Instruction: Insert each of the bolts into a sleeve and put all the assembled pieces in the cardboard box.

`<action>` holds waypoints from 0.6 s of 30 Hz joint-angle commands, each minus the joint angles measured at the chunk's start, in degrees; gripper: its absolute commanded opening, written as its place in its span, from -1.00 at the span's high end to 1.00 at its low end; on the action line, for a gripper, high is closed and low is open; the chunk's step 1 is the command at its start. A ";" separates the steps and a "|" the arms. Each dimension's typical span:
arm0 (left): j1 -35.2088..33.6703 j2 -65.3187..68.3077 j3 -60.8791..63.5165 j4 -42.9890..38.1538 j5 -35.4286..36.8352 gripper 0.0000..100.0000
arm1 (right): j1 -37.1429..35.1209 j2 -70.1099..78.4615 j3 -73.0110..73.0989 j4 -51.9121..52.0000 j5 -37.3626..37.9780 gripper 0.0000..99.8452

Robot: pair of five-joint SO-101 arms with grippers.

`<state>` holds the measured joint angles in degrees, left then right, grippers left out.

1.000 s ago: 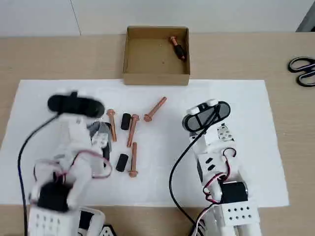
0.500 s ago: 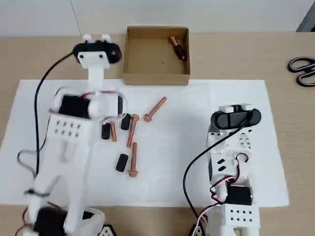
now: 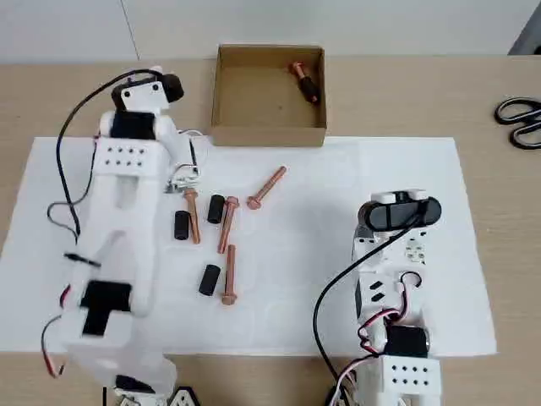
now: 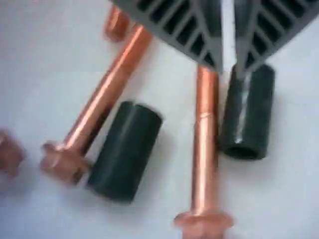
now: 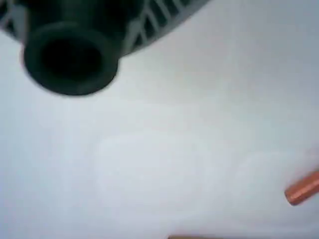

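Left pincer, narrowly parted and empty, over a bolt at 9 o'clock on the surface; right pincer grips a sleeve at 3 o'clock. Advice: widen, straddle the shank mid-length, clear of the adjacent loose sleeve.

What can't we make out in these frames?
Boxed bolt: high view, too small to tell how deep it sits in its sleeve.
Bolt end: right wrist view, rest cut off by the edge.
Bolt head: left wrist view, blurred, shaft cut off by the edge.
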<state>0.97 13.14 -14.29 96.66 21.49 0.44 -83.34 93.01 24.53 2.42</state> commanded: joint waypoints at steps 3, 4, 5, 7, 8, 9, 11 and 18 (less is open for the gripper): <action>0.00 6.15 -7.96 3.78 -1.58 0.98 | 0.57 -1.19 -0.44 -0.48 -0.35 0.99; 0.26 6.59 -8.04 3.69 -1.58 0.98 | 0.57 -1.19 -0.44 -0.48 -0.35 0.99; 0.70 7.12 -8.22 3.52 -1.58 0.98 | 0.57 -1.19 -0.44 -0.48 -0.35 0.99; 0.97 8.35 -9.71 3.60 -1.67 0.98 | 0.57 -1.19 -0.44 -0.48 -0.35 0.99; 0.97 8.88 -10.51 3.60 -1.67 0.95 | 0.57 -1.19 -0.44 -0.48 -0.35 0.99; 0.97 9.58 -11.38 3.60 -1.67 0.91 | 0.57 -1.19 -0.44 -0.48 -0.35 0.99; 0.97 10.99 -13.76 3.60 -1.58 0.81 | 0.57 -1.19 -0.44 -0.48 -0.35 0.99; 0.88 14.33 -15.25 3.60 -1.32 0.61 | 0.57 -1.19 -0.44 -0.48 -0.35 0.99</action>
<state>1.67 27.30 -27.12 99.30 20.26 0.35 -83.34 92.92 24.53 2.42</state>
